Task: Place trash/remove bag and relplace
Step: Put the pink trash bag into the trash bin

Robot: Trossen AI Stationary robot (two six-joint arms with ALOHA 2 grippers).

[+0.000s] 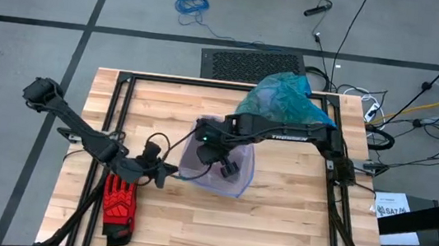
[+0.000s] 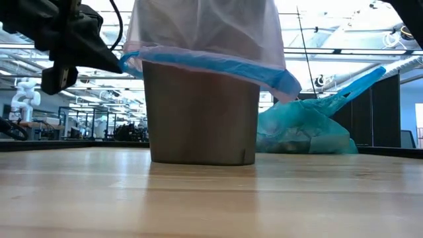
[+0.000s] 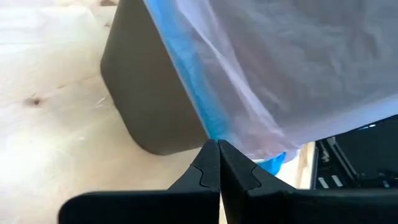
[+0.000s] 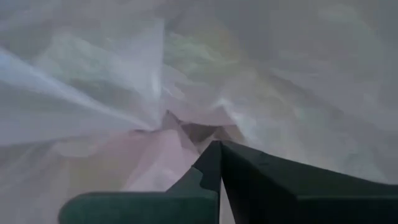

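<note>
Left pincer (image 3: 218, 152) and right pincer (image 4: 219, 152) (arms converging mid-table) both closed.

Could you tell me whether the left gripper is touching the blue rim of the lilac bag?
Touching: in the left wrist view, the shut left gripper meets the blue rim.

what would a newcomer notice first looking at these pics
Mid-table stands a dark bin with a pale lilac bag with a blue rim draped over its top; the right gripper reaches down into it while the left gripper, fingers shut, sits at the blue rim. Behind lies a knotted teal-green bag, and a red glove lies at the table's near-left.
</note>
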